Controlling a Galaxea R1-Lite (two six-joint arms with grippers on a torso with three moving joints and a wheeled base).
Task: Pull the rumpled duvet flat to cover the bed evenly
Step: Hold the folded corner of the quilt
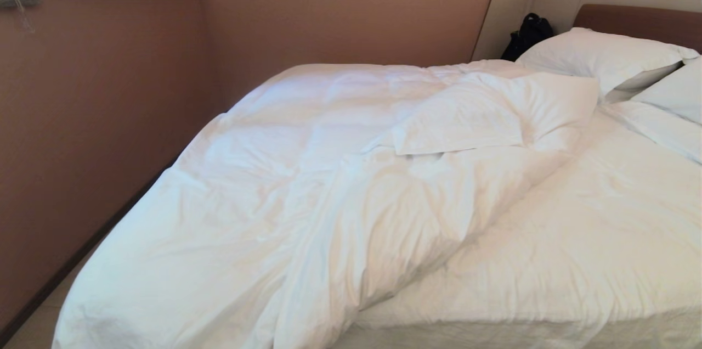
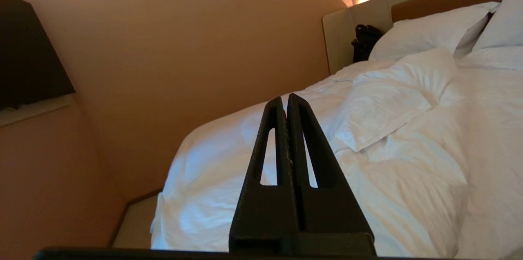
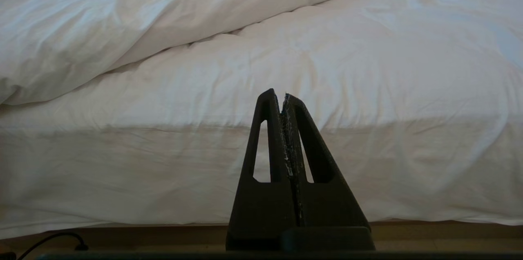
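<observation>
1. The duvet lies bunched on the bed. A thick ridge of it runs diagonally from the near edge up toward the pillows, and one corner is folded back on itself near the head end. The cover is therefore thick on the wall side and thinner on the robot's right.

2. On the right, the white bedding lies smoother and drapes over the near edge. Whether that is a single layer of duvet or sheet cannot be told for certain.

3. The left gripper has its fingers pressed together and holds nothing. It hangs in the air, aimed across the bed toward the folded corner and clear of the cloth. This looks like the approach to a first grasp, so the fingers would have to part before they could pinch any fabric.

4. The right gripper is likewise closed and empty. It sits low beside the near side of the bed, pointing at the draped edge, and appears parked.

5. The folded corner and the ridge are the likely places to pull from, since drawing them toward the right should spread the bulk.

6. A black bag sits by the headboard, clear of the work.
</observation>
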